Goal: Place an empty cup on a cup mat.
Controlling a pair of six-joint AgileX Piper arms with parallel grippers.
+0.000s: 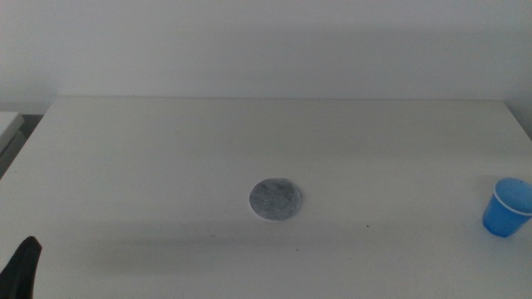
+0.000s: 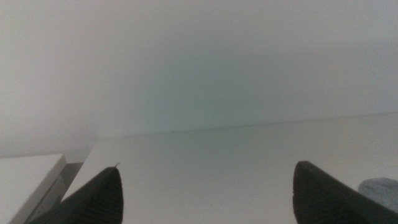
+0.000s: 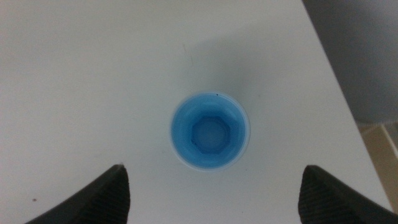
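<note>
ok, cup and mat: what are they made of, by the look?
The cup: likely thin plastic, smooth, bright blue and slightly translucent, with a moulded stepped base and a pale rim. The cup mat: flat matte disc, mottled grey with a pale edge; could be stone, ceramic or felt, too small to tell.

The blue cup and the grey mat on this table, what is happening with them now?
Nothing is held yet. The blue cup stands upright and empty near the table's right edge, apart from the grey cup mat in the middle. The right hand hangs open directly above the cup. The left hand waits, open, raised at the table's near left corner.
</note>
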